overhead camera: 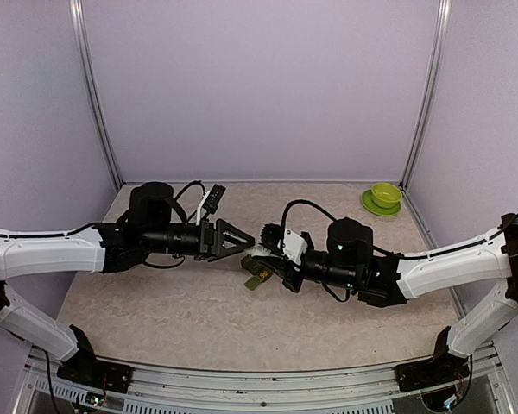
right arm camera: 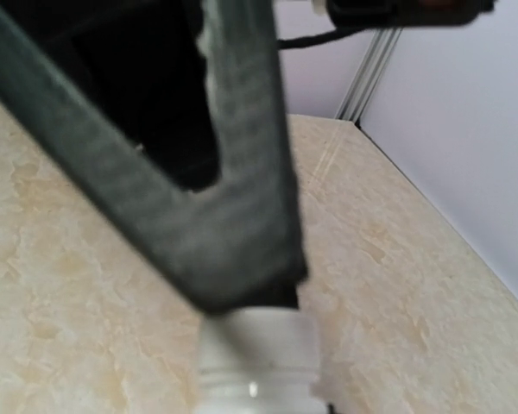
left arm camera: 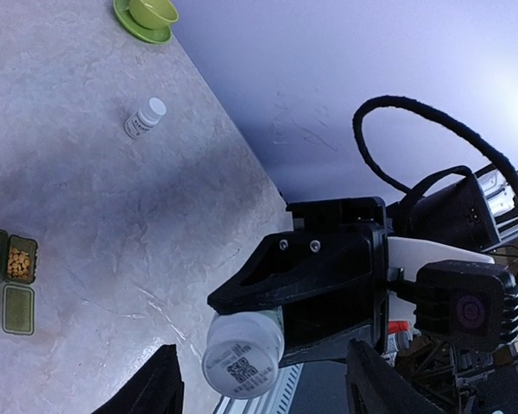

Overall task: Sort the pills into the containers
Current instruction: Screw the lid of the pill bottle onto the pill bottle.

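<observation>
Just on the 6 o'clock side of the middle of the table (overhead camera: 155,319) lies the containers (overhead camera: 257,276) strip, dark green and flat on the surface. In the left wrist view one compartment stands open with small yellow pills (left arm camera: 19,261) in it (the paler green square beside it may be a lid or a closed cell; I cannot tell which).

Directly above and just beyond the strip the two arms meet. The right gripper (overhead camera: 268,255), reaching in from 3 o'clock, is clenched around a white bottle (left arm camera: 242,354) held level in the air. The left gripper (overhead camera: 247,244), reaching in from 9 o'clock, has its fingers (left arm camera: 160,388) spread to either side of the bottle's end, with a gap showing on both sides.

Farther on, a second bottle (left arm camera: 144,118) stands upright on the table. At the far 2 o'clock corner a lime-green bowl (overhead camera: 385,193) sits on its saucer (overhead camera: 369,205).
</observation>
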You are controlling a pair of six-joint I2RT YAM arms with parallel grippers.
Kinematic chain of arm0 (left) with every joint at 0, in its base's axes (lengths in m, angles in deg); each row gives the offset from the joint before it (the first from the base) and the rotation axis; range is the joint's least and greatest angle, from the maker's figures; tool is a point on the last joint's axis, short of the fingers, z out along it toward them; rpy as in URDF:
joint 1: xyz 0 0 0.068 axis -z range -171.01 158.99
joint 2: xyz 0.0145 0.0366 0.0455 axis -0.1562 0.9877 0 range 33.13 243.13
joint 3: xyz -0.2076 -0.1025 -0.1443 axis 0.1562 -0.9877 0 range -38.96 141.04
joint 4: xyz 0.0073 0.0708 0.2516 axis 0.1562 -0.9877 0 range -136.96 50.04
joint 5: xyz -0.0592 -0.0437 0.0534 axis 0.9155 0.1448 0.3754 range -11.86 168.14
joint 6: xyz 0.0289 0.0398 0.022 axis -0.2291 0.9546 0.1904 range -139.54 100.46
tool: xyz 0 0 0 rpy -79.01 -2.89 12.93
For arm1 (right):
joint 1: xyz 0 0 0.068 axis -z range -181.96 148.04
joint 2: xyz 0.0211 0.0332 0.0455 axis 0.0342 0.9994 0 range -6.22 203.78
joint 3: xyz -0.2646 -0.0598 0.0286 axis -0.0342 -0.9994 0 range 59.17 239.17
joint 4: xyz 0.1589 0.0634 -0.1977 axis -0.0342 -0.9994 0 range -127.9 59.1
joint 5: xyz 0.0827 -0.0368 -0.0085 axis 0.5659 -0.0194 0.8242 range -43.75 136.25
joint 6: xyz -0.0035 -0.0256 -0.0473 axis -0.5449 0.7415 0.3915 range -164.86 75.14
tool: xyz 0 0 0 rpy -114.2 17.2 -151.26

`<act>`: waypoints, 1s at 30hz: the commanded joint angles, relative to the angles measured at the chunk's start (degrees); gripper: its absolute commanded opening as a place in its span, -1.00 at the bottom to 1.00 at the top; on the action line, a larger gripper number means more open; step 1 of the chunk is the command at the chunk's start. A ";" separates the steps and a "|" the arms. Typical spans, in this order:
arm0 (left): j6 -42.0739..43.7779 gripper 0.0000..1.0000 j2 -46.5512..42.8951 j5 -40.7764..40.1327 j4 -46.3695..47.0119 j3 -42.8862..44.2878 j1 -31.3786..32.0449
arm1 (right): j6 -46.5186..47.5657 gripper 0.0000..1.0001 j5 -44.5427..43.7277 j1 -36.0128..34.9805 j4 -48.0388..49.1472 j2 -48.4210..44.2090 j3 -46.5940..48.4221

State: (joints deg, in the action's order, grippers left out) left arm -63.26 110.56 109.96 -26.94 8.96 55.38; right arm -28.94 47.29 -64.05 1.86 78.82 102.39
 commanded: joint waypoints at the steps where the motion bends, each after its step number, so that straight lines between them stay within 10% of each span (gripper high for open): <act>1: -0.29 0.21 1.42 1.96 -0.29 1.85 -0.34 | 0.82 -1.00 -0.11 -0.41 -0.61 -1.74 0.72; 18: 3.47 -0.82 3.27 4.22 0.71 2.50 -0.60 | -0.54 -1.00 1.14 -0.45 -0.77 -1.01 0.99; 30: 12.11 -0.85 0.04 8.73 6.26 -1.18 -0.67 | -18.96 -1.00 13.51 2.43 -6.84 -0.16 5.17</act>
State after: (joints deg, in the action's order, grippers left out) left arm -56.55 113.05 114.90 -25.48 8.80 54.20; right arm -37.79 53.48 -62.30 -1.60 78.58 103.90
